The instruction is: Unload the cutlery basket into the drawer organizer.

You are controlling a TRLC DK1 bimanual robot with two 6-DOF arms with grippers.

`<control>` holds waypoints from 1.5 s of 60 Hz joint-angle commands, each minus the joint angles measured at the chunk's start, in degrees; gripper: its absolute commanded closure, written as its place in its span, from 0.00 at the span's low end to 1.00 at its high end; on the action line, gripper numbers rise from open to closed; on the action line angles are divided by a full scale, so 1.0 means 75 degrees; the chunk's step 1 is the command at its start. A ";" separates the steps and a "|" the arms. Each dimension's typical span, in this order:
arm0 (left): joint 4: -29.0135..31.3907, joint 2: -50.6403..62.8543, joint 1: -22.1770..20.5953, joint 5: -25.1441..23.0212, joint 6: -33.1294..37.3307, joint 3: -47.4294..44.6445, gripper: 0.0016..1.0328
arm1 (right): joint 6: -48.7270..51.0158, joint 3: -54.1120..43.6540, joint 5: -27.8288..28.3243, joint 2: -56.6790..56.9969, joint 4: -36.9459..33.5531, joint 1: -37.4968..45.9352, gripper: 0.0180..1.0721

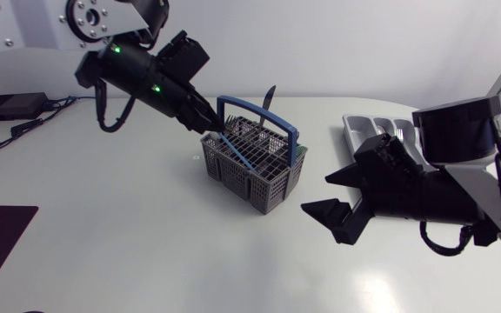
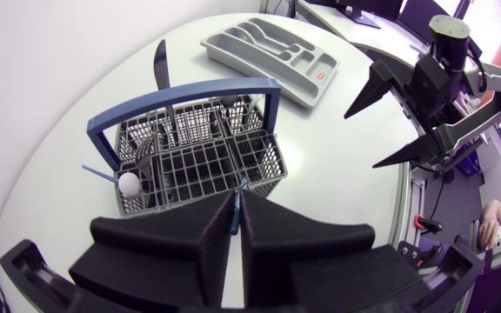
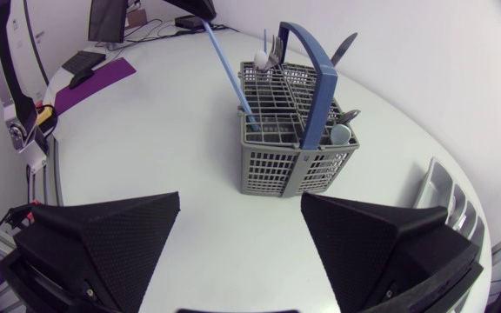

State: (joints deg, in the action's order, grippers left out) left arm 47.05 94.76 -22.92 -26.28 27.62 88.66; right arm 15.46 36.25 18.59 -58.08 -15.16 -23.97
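Blue stick point(image 3: 230, 76) found clamped in left claw point(image 2: 236, 205), tip inside basket point(image 1: 250, 176) ahead: judged mid-extraction. Beside basket, right claw point(image 1: 320, 196) found spread open, judged on standby.

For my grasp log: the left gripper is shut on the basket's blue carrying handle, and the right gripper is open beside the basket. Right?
No. The left gripper is shut on a thin blue utensil, not the basket's carrying handle; the left wrist view shows it. The right gripper is indeed open beside the basket.
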 commanded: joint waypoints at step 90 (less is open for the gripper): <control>0.1813 0.0279 -0.2089 -0.1394 -0.0483 0.1315 0.86 | -0.0011 -0.0087 -0.0322 0.0432 0.0404 -0.1433 0.58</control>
State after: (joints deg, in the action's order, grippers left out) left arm 60.12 96.18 -38.33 -35.79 25.08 96.82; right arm 15.90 35.40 16.43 -53.76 -13.02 -34.20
